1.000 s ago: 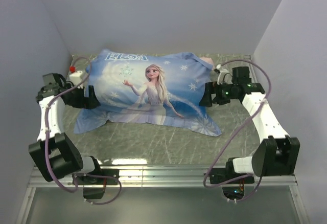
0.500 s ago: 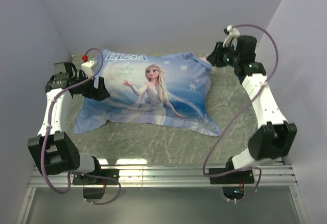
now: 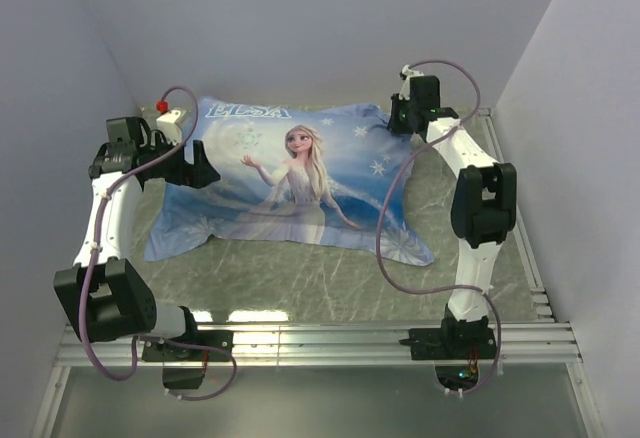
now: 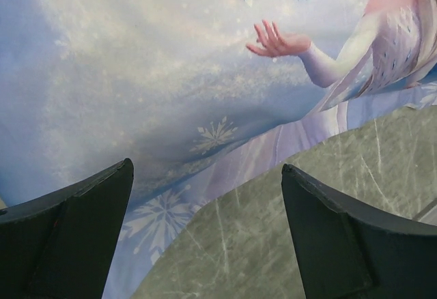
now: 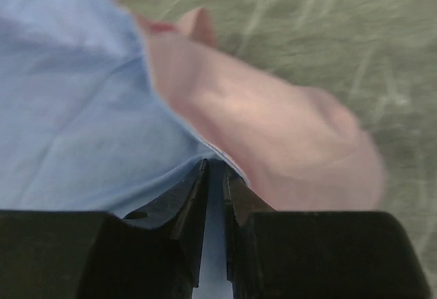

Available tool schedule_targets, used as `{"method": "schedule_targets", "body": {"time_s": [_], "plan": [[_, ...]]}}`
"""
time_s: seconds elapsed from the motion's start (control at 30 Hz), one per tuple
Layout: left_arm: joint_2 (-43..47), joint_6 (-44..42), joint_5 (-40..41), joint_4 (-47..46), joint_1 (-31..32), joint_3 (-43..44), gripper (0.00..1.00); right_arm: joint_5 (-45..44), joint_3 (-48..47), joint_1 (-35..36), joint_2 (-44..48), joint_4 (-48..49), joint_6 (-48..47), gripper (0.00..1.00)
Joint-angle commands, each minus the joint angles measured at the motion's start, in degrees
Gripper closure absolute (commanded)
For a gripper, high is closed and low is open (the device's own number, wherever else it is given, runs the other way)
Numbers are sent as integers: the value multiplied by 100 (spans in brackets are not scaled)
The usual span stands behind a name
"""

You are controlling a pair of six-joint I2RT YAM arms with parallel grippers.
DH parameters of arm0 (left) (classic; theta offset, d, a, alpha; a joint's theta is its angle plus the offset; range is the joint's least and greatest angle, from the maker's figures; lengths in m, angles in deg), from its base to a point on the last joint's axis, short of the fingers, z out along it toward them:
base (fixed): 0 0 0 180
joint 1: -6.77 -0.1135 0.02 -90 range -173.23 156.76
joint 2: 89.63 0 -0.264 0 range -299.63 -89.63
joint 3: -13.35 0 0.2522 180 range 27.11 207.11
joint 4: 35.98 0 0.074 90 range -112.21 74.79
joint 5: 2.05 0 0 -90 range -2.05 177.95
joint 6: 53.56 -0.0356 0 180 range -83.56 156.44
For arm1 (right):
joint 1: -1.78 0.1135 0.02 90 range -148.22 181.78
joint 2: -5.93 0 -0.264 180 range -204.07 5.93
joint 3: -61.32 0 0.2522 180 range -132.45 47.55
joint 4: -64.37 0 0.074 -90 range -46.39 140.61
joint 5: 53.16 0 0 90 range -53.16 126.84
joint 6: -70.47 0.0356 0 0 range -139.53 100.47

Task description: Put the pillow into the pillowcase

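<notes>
Now the blue Elsa-print fabric pillowcase (image 3: 290, 183) lies print-up on the green marbled bench (image 3: 330, 278); right claw (image 5: 215, 169) pinched closed on its far-right hem, left claw (image 4: 205, 168) gaping wide above its left side, holding nothing

The pillowcase (image 3: 290, 183) lies spread on the surface (image 3: 330, 283), toward the far side. The left pincer (image 3: 203, 172) is at the pillowcase's left edge, and the right pincer (image 3: 400, 118) is at its far right corner.
</notes>
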Motion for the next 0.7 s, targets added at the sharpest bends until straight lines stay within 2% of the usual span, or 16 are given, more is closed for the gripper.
{"method": "schedule_targets", "body": {"time_s": [0.0,0.03,0.13,0.23,0.33,0.4,0.43,0.47,0.5,0.57,0.6,0.67], "plan": [[-140,259,-187,-141,10,-19,5,-2085,-639,18,-324,692,-437,79],[-185,259,-222,-115,19,-10,6,-2846,-953,1,-483,859,-544,78],[-265,198,-179,-140,10,-89,5,-3851,-1840,-210,-1143,1685,-1220,68],[-282,128,-73,-193,10,-142,5,-3882,-2134,-368,-1285,2451,-1896,60],[-256,40,-221,-97,10,-115,3,-3374,-2598,-482,-1145,1997,-1864,47],[-116,-258,-450,61,19,-141,2,-2690,-2443,-509,-636,1364,-1671,32],[-19,-346,-564,114,36,-211,1,-2347,-2164,-500,-408,1083,-1679,26],[95,-477,-531,88,80,-299,1,-1909,-2004,-474,81,489,-1688,15],[296,-548,-469,97,237,-526,1,-1635,-1829,-448,339,161,-1662,10],[499,-584,-153,9,440,-782,1,-993,-1100,-377,1240,-602,-1670,5],[692,-558,-118,-52,606,-1027,1,-233,-741,-377,1577,-772,-1670,3],[990,-260,49,-368,756,-1335,1,361,402,-351,2558,-1211,-1749,0]]}}
